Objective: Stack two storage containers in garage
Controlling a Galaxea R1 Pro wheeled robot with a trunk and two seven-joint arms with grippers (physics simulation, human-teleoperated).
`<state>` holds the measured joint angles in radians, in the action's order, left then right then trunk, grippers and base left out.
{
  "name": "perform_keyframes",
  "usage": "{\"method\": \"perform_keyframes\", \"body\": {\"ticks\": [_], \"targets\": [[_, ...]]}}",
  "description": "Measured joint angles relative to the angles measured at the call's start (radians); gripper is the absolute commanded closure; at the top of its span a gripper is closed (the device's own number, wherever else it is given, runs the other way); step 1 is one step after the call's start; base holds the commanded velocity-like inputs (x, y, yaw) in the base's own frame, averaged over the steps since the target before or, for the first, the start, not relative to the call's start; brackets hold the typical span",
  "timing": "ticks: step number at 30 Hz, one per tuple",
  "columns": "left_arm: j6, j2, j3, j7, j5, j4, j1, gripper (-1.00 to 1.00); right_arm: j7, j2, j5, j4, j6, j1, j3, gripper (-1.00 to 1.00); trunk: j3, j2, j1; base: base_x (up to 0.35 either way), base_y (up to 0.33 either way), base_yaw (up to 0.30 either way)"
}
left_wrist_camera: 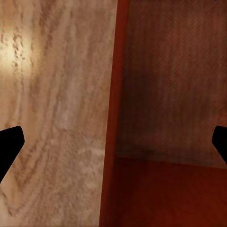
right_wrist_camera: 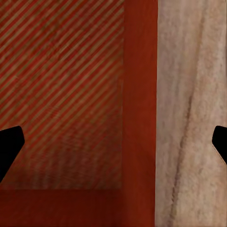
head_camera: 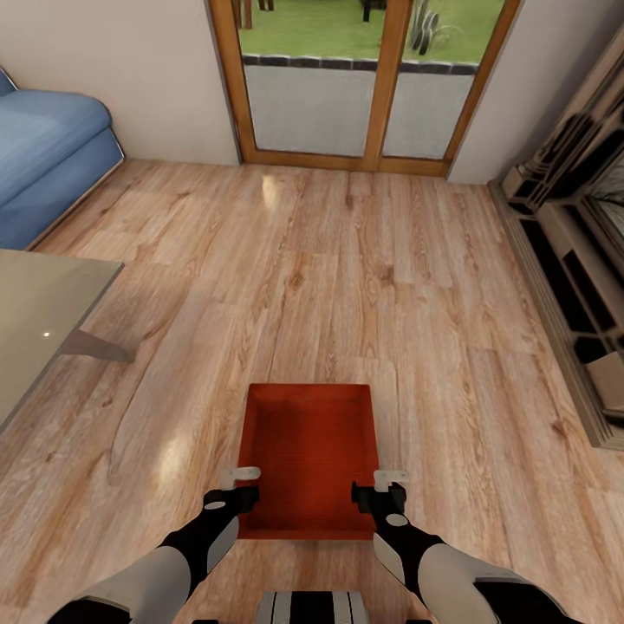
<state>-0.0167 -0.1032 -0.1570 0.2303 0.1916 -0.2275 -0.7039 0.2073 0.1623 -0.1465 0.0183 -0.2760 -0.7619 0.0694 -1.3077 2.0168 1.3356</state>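
At lower centre, our left gripper point(head_camera: 241, 485) and right gripper point(head_camera: 380, 487), both spread, straddle the storage container point(head_camera: 310, 451)'s side walls; next we pinch and lift.

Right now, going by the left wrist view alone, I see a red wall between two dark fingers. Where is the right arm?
Observer: The right gripper is at the storage container's other near corner, its fingers open astride that side wall.
Operator: What kind of room is this?
Observer: One with a wood-plank floor and a blue sofa at the far left.
Operator: What lies ahead?
Observer: A wood-framed glass door, with grass beyond.
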Motion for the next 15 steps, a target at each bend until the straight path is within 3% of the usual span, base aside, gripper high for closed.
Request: {"method": "perform_keyframes", "body": {"ticks": [15], "targets": [[0.0,0.0,0.0,0.001,0.0,0.0,0.0,-1.0,0.0,-0.001,0.008,-0.002,-0.006,0.0,0.0,-1.0,0.0,0.0,0.0,0.0,0.0,0.0]]}}
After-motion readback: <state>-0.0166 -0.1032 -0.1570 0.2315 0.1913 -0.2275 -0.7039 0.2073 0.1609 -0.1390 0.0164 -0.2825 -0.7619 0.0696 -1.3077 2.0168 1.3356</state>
